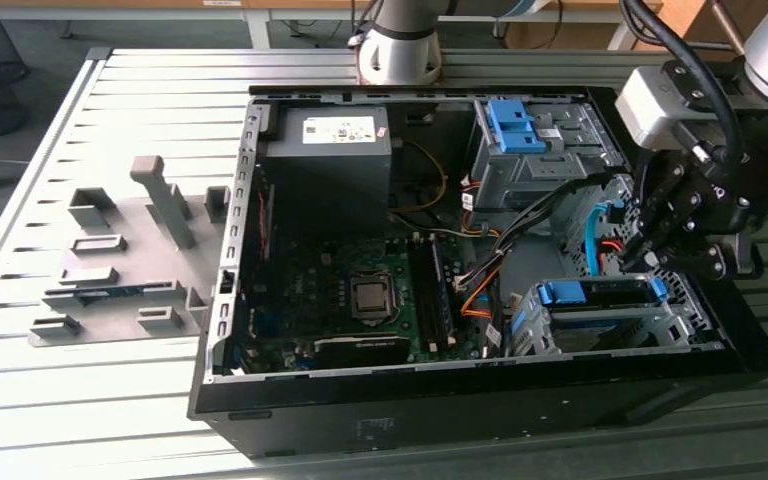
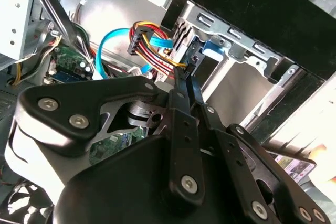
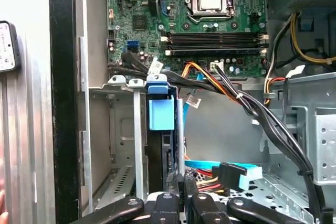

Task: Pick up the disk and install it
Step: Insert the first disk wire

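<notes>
The black gripper (image 1: pixel 678 245) hangs over the silver drive cage (image 1: pixel 611 320) at the open computer case's (image 1: pixel 491 385) corner. Its fingers (image 2: pixel 185 103) look pressed together, holding nothing I can make out. The silver disk with blue rails (image 3: pixel 160 114) seems seated, so installing looks nearly finished.

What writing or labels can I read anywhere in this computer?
No text here is legible.
White sticker on the power supply box: printed, too small to read.
Cable tag near the motherboard: too small to read.
Printed label outside the case, in the second wrist view: blurred.
</notes>
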`<state>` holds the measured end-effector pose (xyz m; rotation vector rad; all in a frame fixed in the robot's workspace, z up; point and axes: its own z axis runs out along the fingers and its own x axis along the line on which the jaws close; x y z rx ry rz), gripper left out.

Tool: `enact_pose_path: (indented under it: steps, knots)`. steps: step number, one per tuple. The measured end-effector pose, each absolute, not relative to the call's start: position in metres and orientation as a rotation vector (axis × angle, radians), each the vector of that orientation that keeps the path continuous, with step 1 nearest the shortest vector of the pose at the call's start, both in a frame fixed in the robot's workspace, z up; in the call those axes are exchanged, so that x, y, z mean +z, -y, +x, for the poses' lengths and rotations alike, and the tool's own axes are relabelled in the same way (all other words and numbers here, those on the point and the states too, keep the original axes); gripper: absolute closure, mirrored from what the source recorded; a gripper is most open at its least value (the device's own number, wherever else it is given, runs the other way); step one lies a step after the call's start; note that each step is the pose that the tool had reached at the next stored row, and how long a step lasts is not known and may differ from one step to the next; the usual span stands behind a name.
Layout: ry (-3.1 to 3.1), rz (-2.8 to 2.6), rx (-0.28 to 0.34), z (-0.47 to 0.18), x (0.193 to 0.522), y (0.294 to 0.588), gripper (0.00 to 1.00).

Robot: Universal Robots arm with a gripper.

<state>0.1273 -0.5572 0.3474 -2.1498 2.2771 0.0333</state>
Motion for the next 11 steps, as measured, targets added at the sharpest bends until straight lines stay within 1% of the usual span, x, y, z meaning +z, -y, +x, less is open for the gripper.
enact_pose_path:
  steps: [11]
  knots:
    - [-2.248,-2.179,0.031,0.1256,0.3414,0.5614,0.84]
